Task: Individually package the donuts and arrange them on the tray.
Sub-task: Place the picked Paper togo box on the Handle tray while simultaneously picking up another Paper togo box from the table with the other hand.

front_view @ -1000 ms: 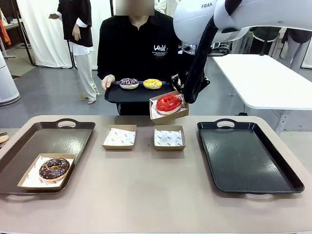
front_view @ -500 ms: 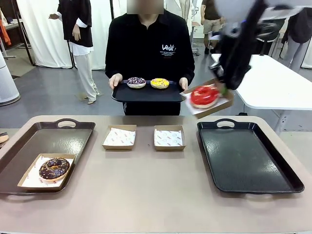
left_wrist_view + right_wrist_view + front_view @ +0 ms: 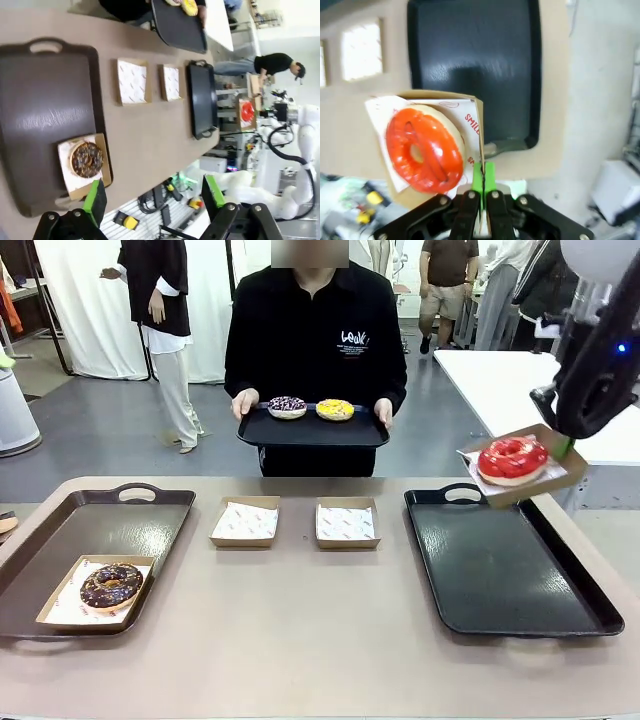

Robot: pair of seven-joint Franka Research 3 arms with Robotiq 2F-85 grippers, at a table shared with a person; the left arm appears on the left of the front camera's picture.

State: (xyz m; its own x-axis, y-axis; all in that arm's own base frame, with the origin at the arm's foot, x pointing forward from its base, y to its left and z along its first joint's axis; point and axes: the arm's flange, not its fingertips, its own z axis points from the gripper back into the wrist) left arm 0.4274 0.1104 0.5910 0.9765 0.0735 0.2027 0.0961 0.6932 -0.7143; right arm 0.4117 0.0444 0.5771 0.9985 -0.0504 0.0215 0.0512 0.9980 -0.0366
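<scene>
Clamped on its box (image 3: pixel 540 480), the right hand (image 3: pixel 565 447) is swinging the red donut (image 3: pixel 512 458) from the person (image 3: pixel 315 335) toward the black tray (image 3: pixel 500 575) for placing.

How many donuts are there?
4. A chocolate donut sits boxed on the left tray; the red donut is in the box held by the right gripper; a dark sprinkled donut and a yellow donut sit on the person's tray. None seem hidden.

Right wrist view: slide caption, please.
Right gripper clamps the edge of a paper-lined box holding a red-glazed donut above the black tray.
</scene>
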